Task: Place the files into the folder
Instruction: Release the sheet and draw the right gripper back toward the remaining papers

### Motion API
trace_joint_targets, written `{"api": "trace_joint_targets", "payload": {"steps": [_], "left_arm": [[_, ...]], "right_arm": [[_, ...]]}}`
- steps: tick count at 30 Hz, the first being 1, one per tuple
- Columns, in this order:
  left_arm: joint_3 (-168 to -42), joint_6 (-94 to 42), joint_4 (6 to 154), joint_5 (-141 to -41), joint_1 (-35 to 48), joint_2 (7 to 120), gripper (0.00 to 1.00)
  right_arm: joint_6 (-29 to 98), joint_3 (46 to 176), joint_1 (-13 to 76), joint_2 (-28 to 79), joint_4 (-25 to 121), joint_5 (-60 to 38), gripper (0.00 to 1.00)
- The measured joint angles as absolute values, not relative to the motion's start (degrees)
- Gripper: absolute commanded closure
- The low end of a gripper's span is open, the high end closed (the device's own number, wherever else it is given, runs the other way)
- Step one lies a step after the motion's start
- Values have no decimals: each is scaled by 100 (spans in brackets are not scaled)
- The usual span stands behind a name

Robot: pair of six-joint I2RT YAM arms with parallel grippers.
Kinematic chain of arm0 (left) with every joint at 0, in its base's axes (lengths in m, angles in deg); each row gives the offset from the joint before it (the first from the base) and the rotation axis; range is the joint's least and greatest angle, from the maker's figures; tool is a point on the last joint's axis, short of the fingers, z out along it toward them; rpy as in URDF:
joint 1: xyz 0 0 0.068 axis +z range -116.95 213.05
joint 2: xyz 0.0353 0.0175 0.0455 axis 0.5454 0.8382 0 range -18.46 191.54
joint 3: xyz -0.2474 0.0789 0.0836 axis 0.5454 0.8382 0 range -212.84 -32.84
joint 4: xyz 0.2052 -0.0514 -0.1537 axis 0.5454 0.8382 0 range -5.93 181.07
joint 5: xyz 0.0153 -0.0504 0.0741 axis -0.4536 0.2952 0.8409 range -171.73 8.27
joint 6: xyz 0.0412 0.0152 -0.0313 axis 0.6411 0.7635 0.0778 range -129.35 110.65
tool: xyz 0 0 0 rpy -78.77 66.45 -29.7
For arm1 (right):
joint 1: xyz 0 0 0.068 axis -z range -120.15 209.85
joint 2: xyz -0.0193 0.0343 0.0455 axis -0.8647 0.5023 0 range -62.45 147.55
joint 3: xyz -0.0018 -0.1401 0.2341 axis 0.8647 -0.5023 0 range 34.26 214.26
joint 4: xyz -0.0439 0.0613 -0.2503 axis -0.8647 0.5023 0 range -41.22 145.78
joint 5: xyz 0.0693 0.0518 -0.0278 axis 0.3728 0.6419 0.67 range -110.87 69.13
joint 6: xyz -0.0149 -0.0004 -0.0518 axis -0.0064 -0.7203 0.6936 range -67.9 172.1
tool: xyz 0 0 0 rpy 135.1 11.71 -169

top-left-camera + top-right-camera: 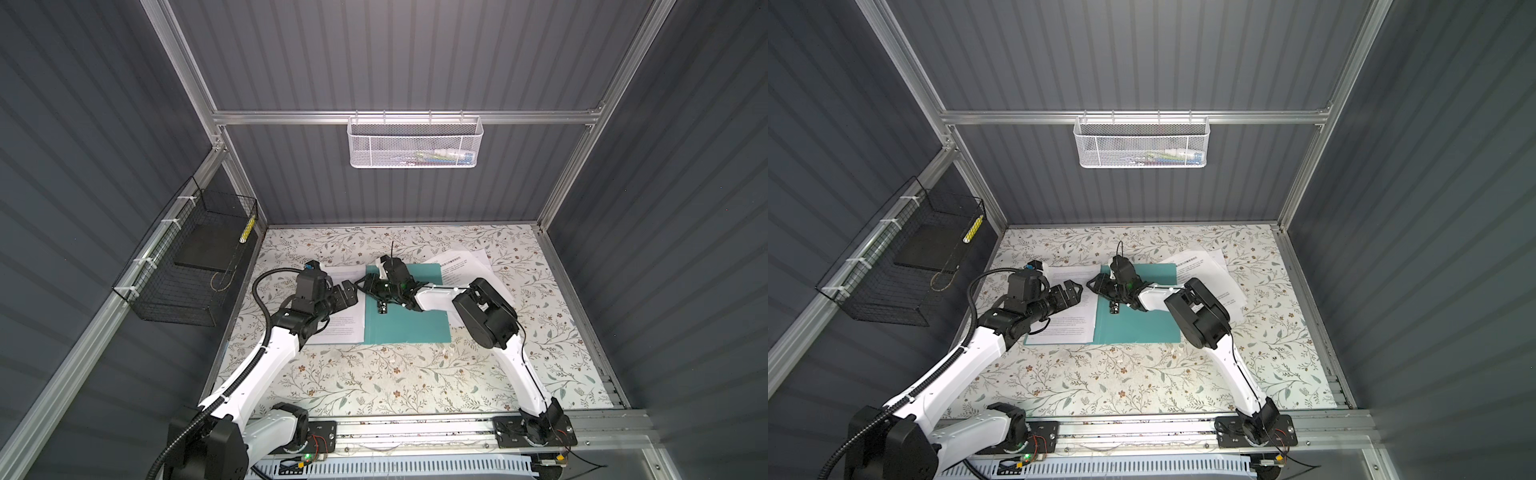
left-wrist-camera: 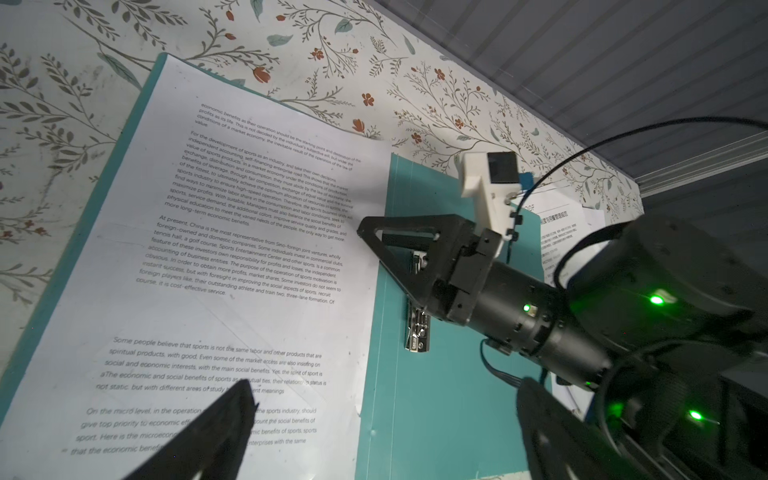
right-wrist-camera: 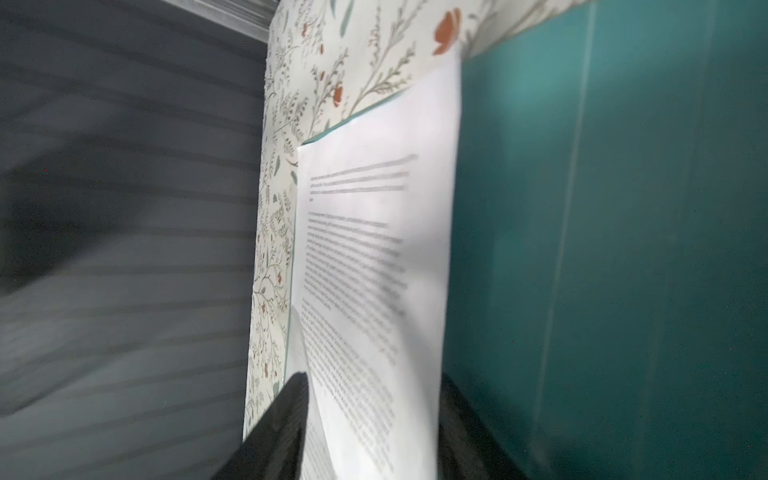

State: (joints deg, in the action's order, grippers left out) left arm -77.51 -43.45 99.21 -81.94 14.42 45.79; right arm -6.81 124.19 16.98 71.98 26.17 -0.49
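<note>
So the folder lies open and flat on the table, pretty much mid-frame in both top views. One sheet of dense text covers its left half, and only a thin teal strip shows along the sheet's left edge. The right half is bare teal. The clip sits on it, just right of the spine.

The other sheets are fanned out up and to the right of the folder, meeting its upper right corner. The right arm hides part of them, and whether they lie over or under that corner is hard to tell.

The right gripper reaches across the bare half to the spine, with its tip at the sheet's right edge. In the right wrist view its fingers stand apart on either side of the sheet. The paper looks a bit lifted there but it isn't pinched.

The left gripper hangs over the sheet just left of the right one, the tips almost meeting in the top views. Its jaws are spread wide with nothing in them, which the left wrist view shows too: fingers far apart over the sheet.
</note>
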Motion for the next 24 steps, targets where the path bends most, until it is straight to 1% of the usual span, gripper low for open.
{"api": "trace_joint_targets", "payload": {"steps": [6, 9, 10, 12, 15, 17, 19, 21, 23, 24], "left_arm": [[-7718, -4345, 9807, -8146, 1442, 4579, 1], [-7714, -4345, 9700, -8148, 1442, 4590, 1], [-7712, -4345, 9656, -8150, 1442, 4603, 2], [-7707, -4345, 9567, -8154, 1442, 4660, 1], [-7646, -4345, 9379, -8196, 1442, 4784, 1], [-7574, -4345, 9269, -8257, 1442, 4876, 1], [-7513, -4343, 9167, -8327, 1442, 4990, 0], [-7508, -4348, 9075, -8360, 1442, 5112, 0], [-7508, -4365, 8970, -8391, 1440, 5228, 0], [-7508, -4372, 8909, -8399, 1440, 5287, 0]], "right_arm": [[-511, 11744, 1737, 5996, 2890, -186, 38], [-294, 11320, 1862, 5275, 3356, -248, 32], [-165, 11154, 1940, 4982, 3594, -265, 24], [145, 10955, 2120, 4481, 4147, -337, 1], [713, 10983, 2327, 3839, 5098, -639, 1], [855, 10922, 2395, 3356, 5446, -840, 1], [792, 10452, 2502, 2672, 5268, -823, 1], [407, 9779, 2762, 2127, 4735, -545, 1], [-41, 9294, 3175, 1966, 4300, -121, 1], [-216, 9248, 3403, 2099, 4307, 113, 1]]}}
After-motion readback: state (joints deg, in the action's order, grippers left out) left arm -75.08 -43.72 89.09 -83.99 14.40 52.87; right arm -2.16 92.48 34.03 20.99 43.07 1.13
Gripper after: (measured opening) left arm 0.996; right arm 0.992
